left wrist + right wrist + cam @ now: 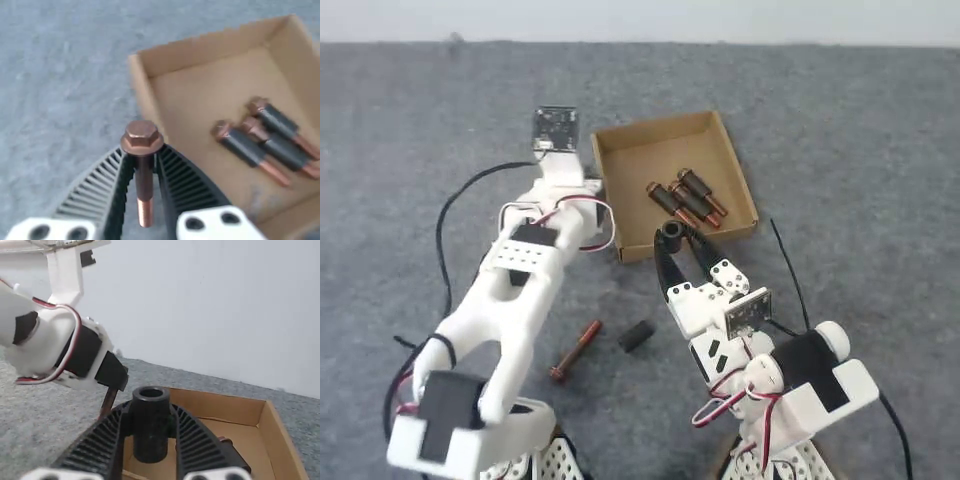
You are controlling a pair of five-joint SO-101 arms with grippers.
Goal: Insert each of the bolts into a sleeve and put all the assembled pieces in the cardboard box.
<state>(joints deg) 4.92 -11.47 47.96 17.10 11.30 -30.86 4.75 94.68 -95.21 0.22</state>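
Your left gripper (142, 152) pinches copper hex-head bolt (142, 137); right gripper (150, 412) clamps black cylindrical sleeve (150, 437), bore upward, ready for mating beside brown cardboard box (210, 47).

no writing or number can be read. the cardboard box (650, 160) is plain; the circuit board (556, 127) has marks too small to read.

Grey carpeted tabletop (860, 120) runs back to a plain white wall (720, 18)
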